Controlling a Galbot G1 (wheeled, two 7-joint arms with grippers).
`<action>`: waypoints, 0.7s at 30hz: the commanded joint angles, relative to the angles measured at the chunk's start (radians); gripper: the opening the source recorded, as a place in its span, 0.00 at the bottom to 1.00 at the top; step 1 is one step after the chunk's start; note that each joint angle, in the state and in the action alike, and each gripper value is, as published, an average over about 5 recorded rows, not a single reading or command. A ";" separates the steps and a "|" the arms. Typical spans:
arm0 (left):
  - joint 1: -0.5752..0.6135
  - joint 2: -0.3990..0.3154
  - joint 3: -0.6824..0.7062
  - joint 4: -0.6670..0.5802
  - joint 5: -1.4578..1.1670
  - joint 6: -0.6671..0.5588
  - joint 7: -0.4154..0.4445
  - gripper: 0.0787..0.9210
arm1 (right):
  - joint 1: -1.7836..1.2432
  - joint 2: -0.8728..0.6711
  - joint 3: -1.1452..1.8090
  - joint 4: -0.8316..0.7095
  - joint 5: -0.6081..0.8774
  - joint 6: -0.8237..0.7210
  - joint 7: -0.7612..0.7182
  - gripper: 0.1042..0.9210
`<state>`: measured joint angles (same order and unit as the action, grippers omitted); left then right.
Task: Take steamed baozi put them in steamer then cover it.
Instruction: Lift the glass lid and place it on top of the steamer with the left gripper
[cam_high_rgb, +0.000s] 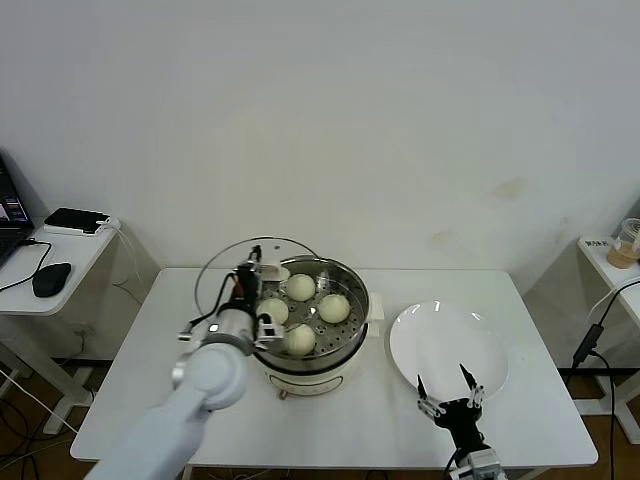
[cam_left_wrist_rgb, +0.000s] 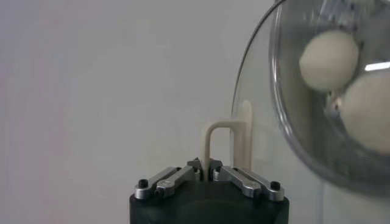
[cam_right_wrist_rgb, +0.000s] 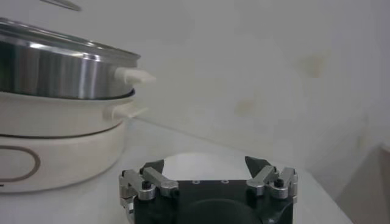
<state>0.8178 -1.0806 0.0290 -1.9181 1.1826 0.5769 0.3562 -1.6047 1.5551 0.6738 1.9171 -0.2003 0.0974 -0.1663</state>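
Left gripper (cam_high_rgb: 252, 268): jaws clamped together on the cream-white handle of the cover; in the left wrist view (cam_left_wrist_rgb: 206, 172) the thin handle loop stands up between the two shut fingers.
Cover (cam_high_rgb: 225, 275): clear glass lid with a metal rim, held tilted up on edge at the left side of the steamer, off the pot, which stands uncovered; its glass shows against the wall in the left wrist view (cam_left_wrist_rgb: 259, 103).
Steamer (cam_high_rgb: 345, 345): shiny steel pot on a cream-white base, standing on the bench a little left of centre; from the right wrist view (cam_right_wrist_rgb: 61, 76) its steel wall and cream side handles show.
Steamed baozi (cam_high_rgb: 334, 308): four smooth cream-white buns lie close together on the perforated tray inside the pot; two of them show in the left wrist view (cam_left_wrist_rgb: 329, 60).
Left arm: reaches in from the lower left, its wrist just beside the pot's left wall.
Right gripper (cam_high_rgb: 451, 391): jaws wide apart and holding nothing, at the near edge of the bench, just in front of the plate; the same spread fingers show in the right wrist view (cam_right_wrist_rgb: 207, 175).
Plate (cam_high_rgb: 440, 340): flat, white, bare, on the bench to the right of the steamer, apart from it.
Bench (cam_high_rgb: 150, 380): white top carrying the steamer and the plate.
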 joint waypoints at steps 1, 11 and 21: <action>-0.050 -0.166 0.112 0.036 0.130 0.036 0.079 0.07 | -0.004 0.002 -0.010 -0.004 -0.014 0.005 0.001 0.88; -0.012 -0.248 0.102 0.078 0.157 0.034 0.040 0.07 | -0.011 -0.002 -0.009 -0.001 -0.017 0.004 0.000 0.88; 0.042 -0.261 0.068 0.100 0.201 0.003 0.009 0.07 | -0.013 -0.008 -0.014 -0.003 -0.017 0.006 0.000 0.88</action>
<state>0.8316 -1.2963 0.0981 -1.8358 1.3363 0.5934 0.3768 -1.6172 1.5482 0.6632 1.9157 -0.2151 0.1015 -0.1665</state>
